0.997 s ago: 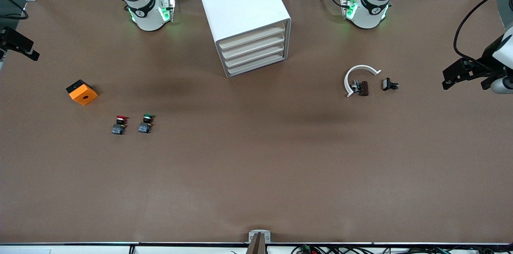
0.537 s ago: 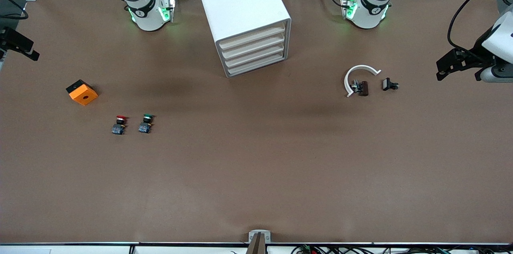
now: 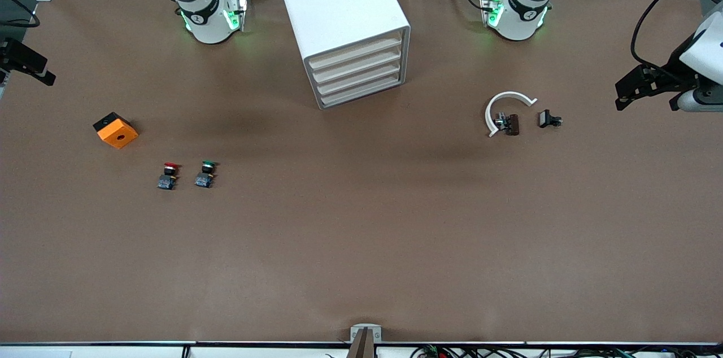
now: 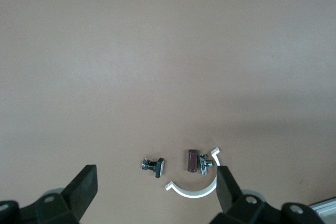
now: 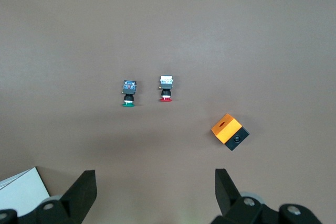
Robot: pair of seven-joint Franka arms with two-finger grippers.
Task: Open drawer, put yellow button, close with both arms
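The white cabinet (image 3: 339,2) stands between the two arm bases, its front turned toward the near edge of the table. The topmost drawer (image 3: 356,54) is shut flush, like the three below it. The yellow button lies on the table. My left gripper (image 4: 156,179) is open and empty, high over a few small parts at the left arm's end; that arm's black hand (image 3: 649,86) shows at the edge of the front view. My right gripper (image 5: 155,182) is open and empty too, high over the table at the right arm's end.
A red-capped button (image 3: 168,175) and a green-capped button (image 3: 205,173) stand side by side, with the yellow button beside them. A white curved piece (image 3: 504,104), a brown and metal part (image 3: 508,123) and a small black part (image 3: 549,119) lie together.
The left arm's hand has shifted a little, up and inward in the front view. The right arm, the cabinet and the small parts have not moved.
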